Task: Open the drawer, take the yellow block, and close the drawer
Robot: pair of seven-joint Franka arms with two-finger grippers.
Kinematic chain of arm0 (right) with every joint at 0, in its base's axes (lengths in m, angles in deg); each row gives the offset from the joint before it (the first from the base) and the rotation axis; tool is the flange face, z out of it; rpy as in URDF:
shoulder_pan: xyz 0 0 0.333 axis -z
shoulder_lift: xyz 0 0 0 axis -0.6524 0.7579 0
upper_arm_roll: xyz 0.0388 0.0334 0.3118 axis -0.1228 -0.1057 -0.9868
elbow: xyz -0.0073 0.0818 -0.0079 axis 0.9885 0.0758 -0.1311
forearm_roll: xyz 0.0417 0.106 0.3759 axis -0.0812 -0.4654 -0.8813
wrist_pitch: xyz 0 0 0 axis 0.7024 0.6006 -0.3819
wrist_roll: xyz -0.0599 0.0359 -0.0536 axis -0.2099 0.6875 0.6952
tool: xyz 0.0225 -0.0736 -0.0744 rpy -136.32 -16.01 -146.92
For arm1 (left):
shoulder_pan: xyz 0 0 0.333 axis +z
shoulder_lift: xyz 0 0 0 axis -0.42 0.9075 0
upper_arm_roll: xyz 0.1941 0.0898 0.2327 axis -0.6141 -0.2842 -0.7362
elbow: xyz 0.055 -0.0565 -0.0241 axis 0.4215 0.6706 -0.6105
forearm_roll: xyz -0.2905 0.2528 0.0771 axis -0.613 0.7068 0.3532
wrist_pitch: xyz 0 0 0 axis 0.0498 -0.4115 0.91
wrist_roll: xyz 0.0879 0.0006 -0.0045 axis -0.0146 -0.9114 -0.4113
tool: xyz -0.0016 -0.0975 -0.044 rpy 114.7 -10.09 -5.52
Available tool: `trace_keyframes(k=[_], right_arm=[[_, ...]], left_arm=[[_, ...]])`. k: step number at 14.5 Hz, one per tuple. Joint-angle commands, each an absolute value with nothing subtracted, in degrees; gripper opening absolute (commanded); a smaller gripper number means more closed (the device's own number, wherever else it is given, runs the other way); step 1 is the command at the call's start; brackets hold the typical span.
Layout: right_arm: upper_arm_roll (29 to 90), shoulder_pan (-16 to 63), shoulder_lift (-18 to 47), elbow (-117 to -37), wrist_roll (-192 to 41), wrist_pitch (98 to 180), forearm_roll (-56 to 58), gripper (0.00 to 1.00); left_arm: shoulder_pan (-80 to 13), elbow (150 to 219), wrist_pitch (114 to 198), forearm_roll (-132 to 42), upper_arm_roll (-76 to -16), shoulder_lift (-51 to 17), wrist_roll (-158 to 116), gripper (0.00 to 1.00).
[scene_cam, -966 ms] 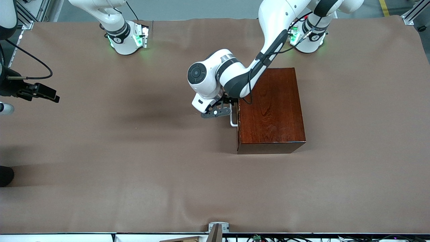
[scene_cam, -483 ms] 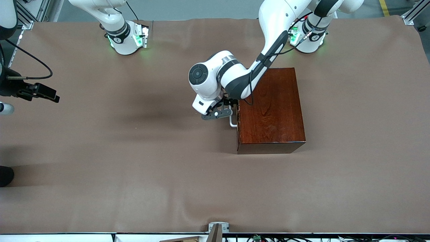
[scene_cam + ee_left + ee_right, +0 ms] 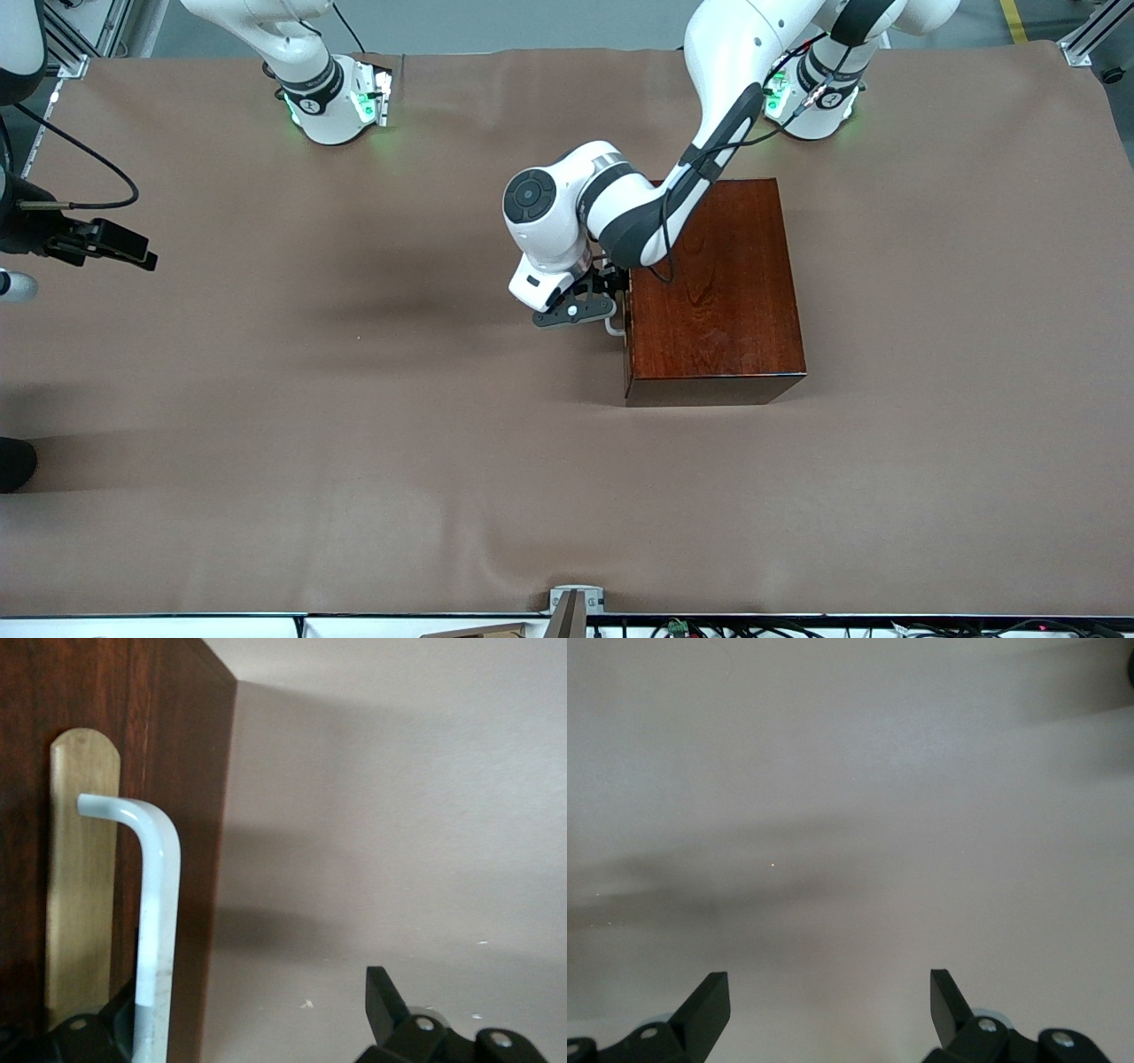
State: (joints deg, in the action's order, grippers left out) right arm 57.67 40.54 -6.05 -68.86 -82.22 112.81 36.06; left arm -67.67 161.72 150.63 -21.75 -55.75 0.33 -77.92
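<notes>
The dark reddish-brown wooden box stands mid-table, and its drawer sits flush in the box front. The drawer's white bar handle sticks out toward the right arm's end. My left gripper is at this handle. In the left wrist view the left gripper is open, with the handle between its fingers, close to one fingertip; the other fingertip stands far off it. My right gripper waits open over bare cloth. The yellow block is hidden.
A brown cloth covers the whole table. A pale wooden plate backs the handle on the drawer front. A small bracket sits at the table edge nearest the front camera.
The left gripper has slid along the drawer front toward the front camera and now covers more of the handle. The right arm has not moved.
</notes>
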Motion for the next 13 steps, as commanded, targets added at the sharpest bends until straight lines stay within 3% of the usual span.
trace_keyframes(k=[1, 13], right_arm=[[56.9, 41.5, -7.1, -69.7, -81.9, 112.7, 37.0, 1.0], [56.9, 41.5, -7.1, -69.8, -81.9, 112.7, 37.0, 1.0]], left_arm=[[-69.9, 159.7, 154.0, -20.6, -55.9, 2.2, -81.9, 1.0], [-70.8, 159.6, 154.8, -25.6, -55.4, 2.2, -87.7, 1.0]])
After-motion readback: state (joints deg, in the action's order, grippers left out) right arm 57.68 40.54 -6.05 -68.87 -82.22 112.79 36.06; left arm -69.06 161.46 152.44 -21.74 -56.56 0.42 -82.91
